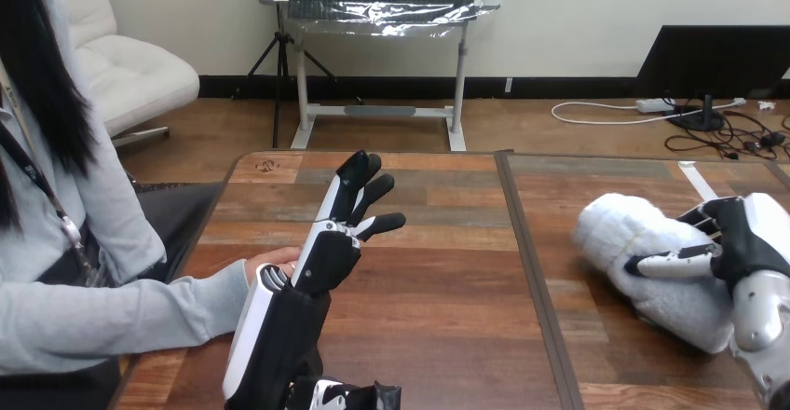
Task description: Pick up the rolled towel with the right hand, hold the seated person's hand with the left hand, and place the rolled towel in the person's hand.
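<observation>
On the right side of the wooden bench (438, 280): a white rolled towel (624, 238), lying slantwise, one end toward the middle of the bench, the other toward the view's right edge. Closed round that outer end, the right hand (745, 238), one white finger (671, 263) laid across the front of the roll and the dark ones curled over its back. Lifted off the wood or resting on it: cannot tell.

On the left side: the left hand (331, 252), raised edge-on above the bench, its fingers (359, 182) straight and slightly fanned, pointing toward the far edge, holding nothing. Just behind its palm, toward the seated person, the person's hand (277, 259), low near the bench's left edge at the end of a grey sleeve (140, 307), with its fingertips hidden behind the robot's wrist. Touching the left hand or a little apart: cannot tell. Well apart from the rolled towel, with the seam (526, 270) in the bench top running between them.
</observation>
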You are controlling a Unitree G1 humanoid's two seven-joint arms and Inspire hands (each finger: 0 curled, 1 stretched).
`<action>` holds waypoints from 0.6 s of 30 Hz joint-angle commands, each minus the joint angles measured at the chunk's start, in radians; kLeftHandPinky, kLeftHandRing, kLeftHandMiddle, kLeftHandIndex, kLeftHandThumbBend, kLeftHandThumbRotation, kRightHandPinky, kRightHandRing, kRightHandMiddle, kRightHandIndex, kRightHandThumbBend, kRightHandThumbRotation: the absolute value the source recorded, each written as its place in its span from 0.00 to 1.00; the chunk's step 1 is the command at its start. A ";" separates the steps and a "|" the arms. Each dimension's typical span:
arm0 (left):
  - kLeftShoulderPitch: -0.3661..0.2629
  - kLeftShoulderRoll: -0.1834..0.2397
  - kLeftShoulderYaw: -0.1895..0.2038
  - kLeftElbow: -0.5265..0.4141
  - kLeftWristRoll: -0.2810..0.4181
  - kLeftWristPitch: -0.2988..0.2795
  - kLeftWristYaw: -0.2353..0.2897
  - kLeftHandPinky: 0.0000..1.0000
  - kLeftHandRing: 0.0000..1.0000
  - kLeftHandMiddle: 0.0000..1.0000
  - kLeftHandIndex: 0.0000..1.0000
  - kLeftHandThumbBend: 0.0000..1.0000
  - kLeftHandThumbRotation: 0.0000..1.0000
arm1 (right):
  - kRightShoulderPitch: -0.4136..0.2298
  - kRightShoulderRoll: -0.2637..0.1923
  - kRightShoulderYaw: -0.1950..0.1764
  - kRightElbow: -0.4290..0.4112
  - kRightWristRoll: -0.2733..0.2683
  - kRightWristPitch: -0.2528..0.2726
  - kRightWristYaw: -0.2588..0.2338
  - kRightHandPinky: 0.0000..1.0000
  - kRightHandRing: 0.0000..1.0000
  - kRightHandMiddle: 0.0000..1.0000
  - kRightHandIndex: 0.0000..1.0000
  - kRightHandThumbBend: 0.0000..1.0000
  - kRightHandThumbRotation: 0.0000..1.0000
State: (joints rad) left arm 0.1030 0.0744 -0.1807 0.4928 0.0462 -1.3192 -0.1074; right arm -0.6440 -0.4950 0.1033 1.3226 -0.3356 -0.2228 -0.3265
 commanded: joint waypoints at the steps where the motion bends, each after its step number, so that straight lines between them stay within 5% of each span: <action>1: -0.028 -0.006 0.015 -0.041 0.002 0.007 0.003 0.81 0.93 0.97 0.98 1.00 0.81 | -0.044 0.013 -0.020 -0.021 0.010 -0.067 -0.056 0.45 0.49 0.50 0.47 0.87 0.00; 11: -0.015 -0.001 0.047 -0.085 0.043 0.074 0.013 0.80 0.93 0.98 0.98 1.00 0.81 | -0.037 0.026 -0.041 -0.034 0.040 -0.137 -0.088 0.39 0.44 0.48 0.47 0.86 0.00; 14: -0.003 -0.006 0.073 -0.113 0.084 0.130 0.029 0.82 0.93 0.98 0.98 1.00 0.79 | -0.036 0.037 -0.061 -0.039 0.059 -0.156 -0.091 0.38 0.43 0.48 0.47 0.86 0.00; 18: 0.036 -0.008 0.098 -0.200 0.144 0.294 0.054 0.84 0.95 0.98 0.98 1.00 0.77 | -0.025 0.049 -0.078 -0.051 0.076 -0.212 -0.100 0.36 0.42 0.47 0.47 0.86 0.00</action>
State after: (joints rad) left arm 0.1286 0.0731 -0.1300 0.3993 0.1476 -1.1548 -0.0835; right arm -0.6227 -0.4679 0.0563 1.3240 -0.2857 -0.3524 -0.3907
